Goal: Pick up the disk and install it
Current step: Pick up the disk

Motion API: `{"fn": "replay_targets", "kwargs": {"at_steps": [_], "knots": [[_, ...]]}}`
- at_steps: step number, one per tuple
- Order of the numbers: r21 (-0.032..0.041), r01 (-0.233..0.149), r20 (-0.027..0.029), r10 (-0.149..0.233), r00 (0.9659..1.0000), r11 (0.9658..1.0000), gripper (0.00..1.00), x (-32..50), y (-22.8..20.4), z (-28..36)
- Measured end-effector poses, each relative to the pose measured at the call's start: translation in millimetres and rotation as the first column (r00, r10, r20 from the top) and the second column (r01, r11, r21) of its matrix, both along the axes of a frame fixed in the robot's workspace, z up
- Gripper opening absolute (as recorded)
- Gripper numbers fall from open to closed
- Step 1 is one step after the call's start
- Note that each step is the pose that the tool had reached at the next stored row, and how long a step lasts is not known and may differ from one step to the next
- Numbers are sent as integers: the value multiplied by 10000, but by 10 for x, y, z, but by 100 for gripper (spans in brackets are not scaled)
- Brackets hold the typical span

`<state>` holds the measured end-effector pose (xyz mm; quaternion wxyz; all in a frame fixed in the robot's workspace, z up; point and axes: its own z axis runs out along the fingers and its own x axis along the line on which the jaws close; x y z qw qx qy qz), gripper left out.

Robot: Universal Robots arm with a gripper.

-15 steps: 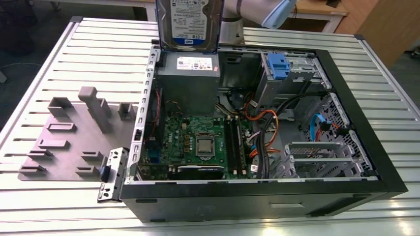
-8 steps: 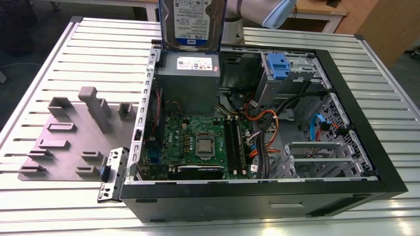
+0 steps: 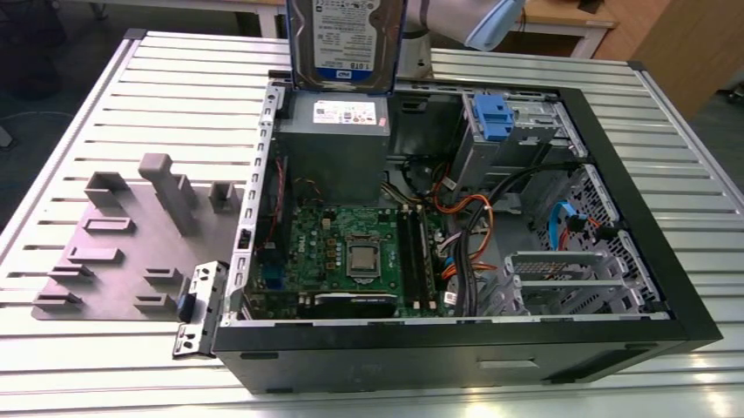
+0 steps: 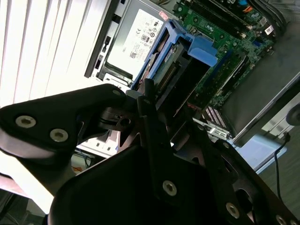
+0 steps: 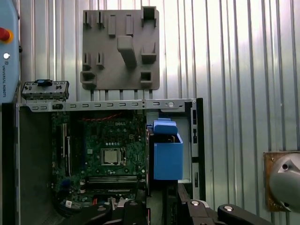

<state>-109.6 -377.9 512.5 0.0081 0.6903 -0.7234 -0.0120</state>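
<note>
The disk (image 3: 345, 42), silver with a white-and-blue label and a blue bracket, hangs upright above the back of the open computer case (image 3: 465, 353), over the grey power supply (image 3: 337, 131). In the second wrist view my gripper (image 4: 157, 105) is shut on the disk (image 4: 176, 65), whose connector edge points up toward the gripper. In the first wrist view the disk (image 5: 168, 157) appears edge-on as a blue block over the case, just ahead of the gripper (image 5: 164, 208). The white arm (image 3: 471, 19) rises behind the disk.
Inside the case lie a green motherboard (image 3: 348, 248), orange and blue cables (image 3: 476, 218), and a drive bay with a blue latch (image 3: 494, 117). A grey fixture plate (image 3: 117, 252) with upright posts sits on the slatted table (image 3: 104, 374) at the exterior view's left. A small metal bracket (image 3: 198, 309) rests beside the case.
</note>
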Motion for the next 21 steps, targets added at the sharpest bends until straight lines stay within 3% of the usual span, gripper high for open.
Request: {"fn": "replay_targets", "kwargs": {"at_steps": [21], "knots": [[0, 0, -1, 0, 10000, 10000, 35, 112, 0, -1]]}}
